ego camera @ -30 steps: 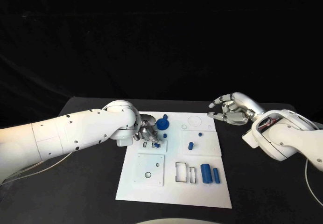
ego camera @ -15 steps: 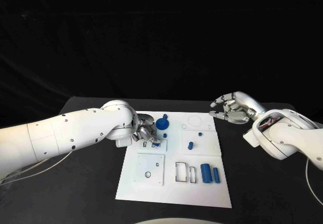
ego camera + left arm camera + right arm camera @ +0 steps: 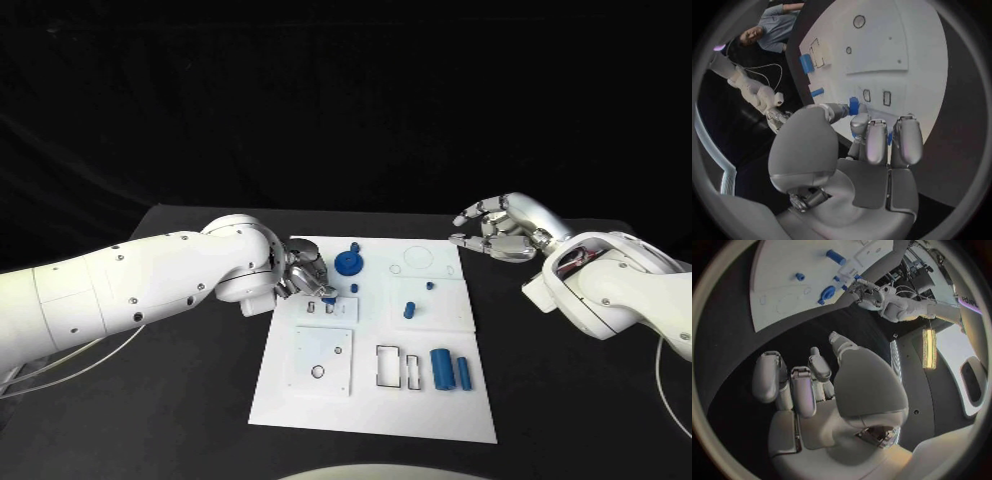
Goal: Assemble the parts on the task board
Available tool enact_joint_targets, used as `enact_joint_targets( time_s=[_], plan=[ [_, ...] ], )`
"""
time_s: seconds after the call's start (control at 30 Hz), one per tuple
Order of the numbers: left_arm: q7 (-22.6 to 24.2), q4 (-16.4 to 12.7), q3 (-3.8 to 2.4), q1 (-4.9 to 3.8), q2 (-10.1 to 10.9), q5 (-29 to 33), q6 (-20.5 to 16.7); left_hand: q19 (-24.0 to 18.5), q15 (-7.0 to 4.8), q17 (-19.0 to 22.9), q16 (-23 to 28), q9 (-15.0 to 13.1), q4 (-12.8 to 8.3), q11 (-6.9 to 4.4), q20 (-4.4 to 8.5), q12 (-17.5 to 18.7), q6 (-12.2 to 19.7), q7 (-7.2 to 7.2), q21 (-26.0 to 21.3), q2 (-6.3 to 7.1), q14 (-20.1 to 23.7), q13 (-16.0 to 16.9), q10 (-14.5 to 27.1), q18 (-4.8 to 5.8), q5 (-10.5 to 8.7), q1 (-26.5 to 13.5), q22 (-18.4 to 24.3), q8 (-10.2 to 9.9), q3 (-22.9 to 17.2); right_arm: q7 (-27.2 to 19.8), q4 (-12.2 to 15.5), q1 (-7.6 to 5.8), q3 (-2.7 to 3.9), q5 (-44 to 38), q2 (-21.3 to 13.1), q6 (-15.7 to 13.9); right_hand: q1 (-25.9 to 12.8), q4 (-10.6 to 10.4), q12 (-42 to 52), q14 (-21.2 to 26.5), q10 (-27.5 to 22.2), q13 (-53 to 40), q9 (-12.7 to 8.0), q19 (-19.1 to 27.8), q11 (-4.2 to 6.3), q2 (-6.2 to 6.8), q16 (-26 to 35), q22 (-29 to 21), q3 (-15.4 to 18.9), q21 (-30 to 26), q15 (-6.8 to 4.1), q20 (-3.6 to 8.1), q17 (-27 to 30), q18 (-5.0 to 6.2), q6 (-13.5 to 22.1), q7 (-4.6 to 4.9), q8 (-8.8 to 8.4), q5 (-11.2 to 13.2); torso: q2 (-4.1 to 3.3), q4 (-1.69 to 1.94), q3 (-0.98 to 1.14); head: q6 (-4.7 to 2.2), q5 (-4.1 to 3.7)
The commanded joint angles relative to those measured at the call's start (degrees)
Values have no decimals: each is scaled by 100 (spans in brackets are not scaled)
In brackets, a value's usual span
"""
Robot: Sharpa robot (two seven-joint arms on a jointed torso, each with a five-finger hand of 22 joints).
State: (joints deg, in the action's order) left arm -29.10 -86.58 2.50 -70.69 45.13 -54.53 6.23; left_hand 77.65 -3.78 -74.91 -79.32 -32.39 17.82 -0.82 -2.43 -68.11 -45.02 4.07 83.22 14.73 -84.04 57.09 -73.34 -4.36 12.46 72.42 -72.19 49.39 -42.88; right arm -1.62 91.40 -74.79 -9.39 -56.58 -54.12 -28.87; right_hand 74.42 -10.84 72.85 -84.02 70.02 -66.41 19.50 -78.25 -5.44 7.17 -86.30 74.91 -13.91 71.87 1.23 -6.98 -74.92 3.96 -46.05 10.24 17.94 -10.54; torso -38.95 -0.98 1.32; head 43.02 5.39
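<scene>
Blue peg (image 3: 854, 106) pinched in left hand (image 3: 306, 281), over board's (image 3: 433, 415) left side.
Slots (image 3: 877, 96) just beyond fingertips, peg upright-ish; right hand (image 3: 495, 232) empty, fingers curled, off far-right edge.

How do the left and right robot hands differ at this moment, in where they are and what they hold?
The left robot hand is over the task board, near its left edge; the right robot hand hangs over the black table, beside the board's far right corner. The left pinches a small blue part between its fingertips; the right holds nothing, fingers loosely curled and apart. Both are silver, on white arms.
</scene>
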Motion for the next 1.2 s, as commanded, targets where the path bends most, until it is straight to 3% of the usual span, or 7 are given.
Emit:
enact_joint_targets(
  time_s=[0.03,0.5,0.77,1.2],
  plan=[
    [30,-84,12,17,21,-274,-385,59,-45,-221,-12,-786,-969,-12,4,-46,-108,-70,38,23,-236,40,-75,60,38,-96,-41,56,-1041,-67,-6,8,0,13,3,-22,27,-35,-13,-335,-10,7,7,50,29,-5,23,115,9,-22,-33,1,-416,85,0,-30,21,-31,1,-3,-2,5,20],
    [-35,-143,79,63,-7,-856,-327,193,-112,-229,-16,-948,-1038,-95,54,-60,-246,-166,113,64,-242,2,-181,99,111,-359,-232,176,-1189,-67,-15,18,-1,18,13,-20,23,-43,-21,-332,-18,18,7,54,29,-1,29,109,14,-31,-34,1,-405,86,1,-30,23,-34,-2,-25,-1,27,69],
    [-57,-94,110,79,-58,-965,-156,211,-127,-229,-15,-986,-1041,-113,66,-45,-274,-188,122,51,-243,-37,-201,104,101,-428,-257,200,-1181,-63,-8,20,-1,18,12,-13,17,-52,-27,-327,-26,27,7,60,29,1,37,103,18,-41,-35,2,-386,89,3,-30,23,-37,-5,-20,7,3,57],
    [-78,4,145,97,-160,-1110,30,220,-142,-228,-14,-1024,-1047,-132,76,-131,-329,-215,125,27,-244,90,-275,107,93,-478,-270,238,-1161,-50,2,22,-1,18,9,-4,-3,-87,-33,-325,-33,34,8,63,30,2,44,96,31,-54,-36,4,-381,90,9,-31,26,-47,-11,-18,0,42,59]
  ],
)
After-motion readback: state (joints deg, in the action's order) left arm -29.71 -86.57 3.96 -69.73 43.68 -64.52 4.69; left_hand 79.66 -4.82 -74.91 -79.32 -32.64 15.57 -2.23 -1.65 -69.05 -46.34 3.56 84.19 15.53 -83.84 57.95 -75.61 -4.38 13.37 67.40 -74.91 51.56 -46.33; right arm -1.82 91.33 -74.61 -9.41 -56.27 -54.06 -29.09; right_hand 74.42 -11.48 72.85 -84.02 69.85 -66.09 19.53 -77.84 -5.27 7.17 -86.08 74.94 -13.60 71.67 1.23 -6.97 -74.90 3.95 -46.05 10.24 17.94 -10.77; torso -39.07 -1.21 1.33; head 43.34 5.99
